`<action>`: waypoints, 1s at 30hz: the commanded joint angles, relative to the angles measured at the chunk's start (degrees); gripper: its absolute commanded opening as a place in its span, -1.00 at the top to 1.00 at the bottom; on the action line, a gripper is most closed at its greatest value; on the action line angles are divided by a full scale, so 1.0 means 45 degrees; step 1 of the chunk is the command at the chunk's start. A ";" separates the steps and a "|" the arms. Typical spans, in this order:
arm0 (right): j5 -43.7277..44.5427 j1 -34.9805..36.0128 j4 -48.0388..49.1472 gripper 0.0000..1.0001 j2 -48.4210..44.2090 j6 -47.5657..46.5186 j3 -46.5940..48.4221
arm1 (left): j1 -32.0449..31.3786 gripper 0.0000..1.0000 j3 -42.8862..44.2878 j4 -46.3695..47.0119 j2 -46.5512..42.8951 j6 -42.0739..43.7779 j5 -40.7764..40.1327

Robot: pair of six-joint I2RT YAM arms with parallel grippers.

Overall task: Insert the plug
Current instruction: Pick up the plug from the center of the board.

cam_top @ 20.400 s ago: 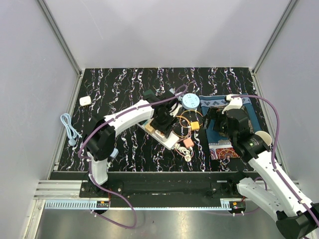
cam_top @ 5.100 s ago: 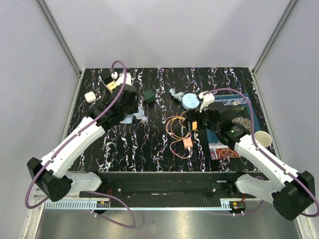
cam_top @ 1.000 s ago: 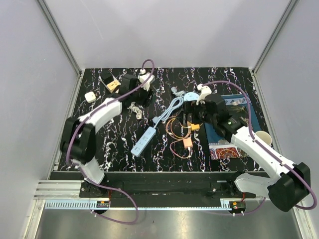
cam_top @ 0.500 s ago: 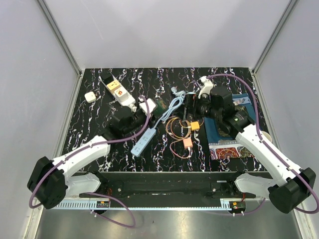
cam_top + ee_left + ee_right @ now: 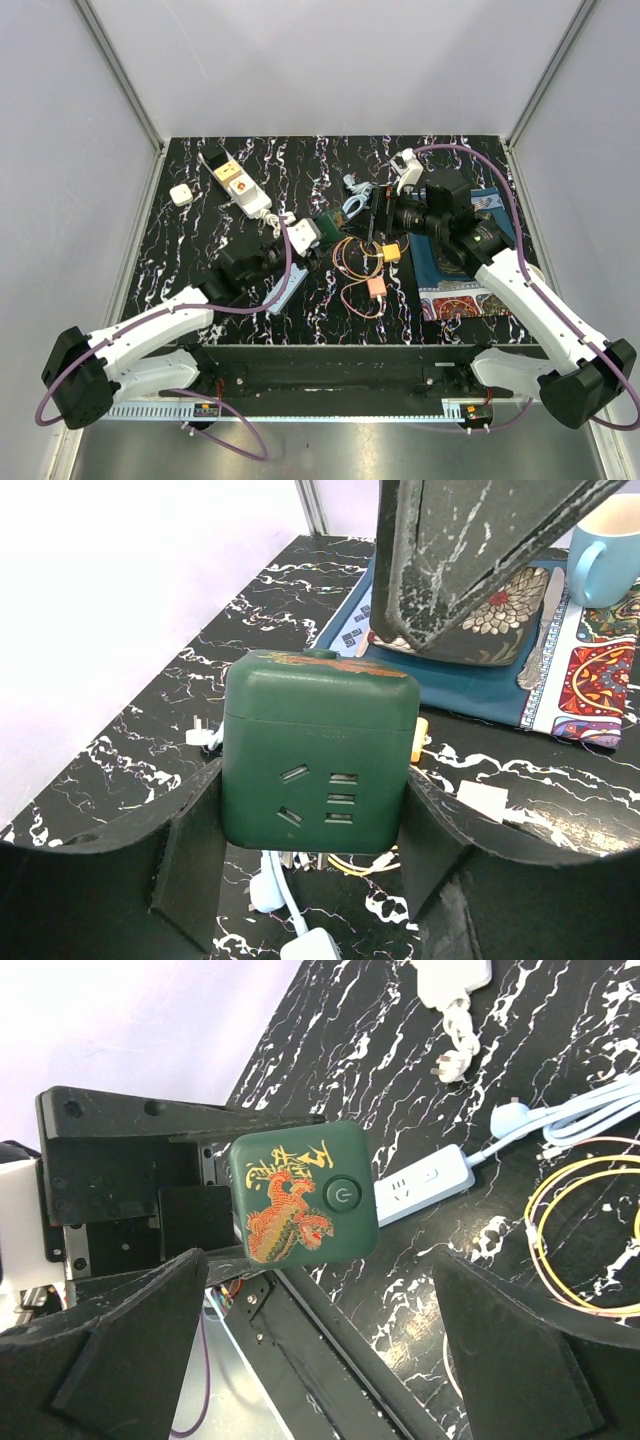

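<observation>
My left gripper (image 5: 322,228) is shut on a dark green cube socket (image 5: 331,221) and holds it above the table's middle. In the left wrist view the cube (image 5: 320,750) sits between my fingers (image 5: 190,850), its socket face toward the camera. My right gripper (image 5: 378,215) is open and empty just right of the cube. In the right wrist view the cube's dragon-and-button face (image 5: 300,1195) is ahead of the wide-open right gripper (image 5: 318,1270). A pale blue plug (image 5: 510,1118) on a blue cable lies on the table; it also shows under the cube (image 5: 250,890).
A pale blue power strip (image 5: 285,290) lies front of centre. A white power strip (image 5: 240,185) with adapters is far left, a white adapter (image 5: 180,195) beside it. Orange and yellow wires (image 5: 365,262) lie mid-table. A patterned placemat (image 5: 455,285) is right, with a blue cup (image 5: 610,540).
My left arm has swung from the far left to the centre and now holds the green cube lifted. My right gripper has turned to face the cube.
</observation>
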 commanded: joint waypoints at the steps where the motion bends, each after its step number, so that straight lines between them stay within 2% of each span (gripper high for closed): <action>1: -0.0766 -0.0059 0.0841 -1.00 0.0006 0.0697 0.0631 | -0.0252 1.00 0.0194 0.1667 -0.0250 0.0397 -0.0586; 8: 0.0035 -0.0059 0.0783 -0.99 0.0142 0.1362 0.0573 | -0.0662 1.00 -0.0001 0.1999 0.0043 0.0845 -0.0918; 14: 0.0113 -0.0059 0.0705 -0.99 0.0377 0.0798 0.0631 | -0.0956 1.00 -0.0118 0.2175 -0.0113 0.1217 -0.0958; 21: -0.0687 -0.0059 0.0744 -0.98 0.0787 0.0074 0.0768 | -0.1092 1.00 -0.0450 0.2585 -0.0211 0.1139 -0.0939; 30: -0.2191 0.0019 0.0783 -0.76 0.1372 -0.0434 0.0944 | -0.1190 1.00 -0.0665 0.3248 -0.0094 0.0925 -0.1251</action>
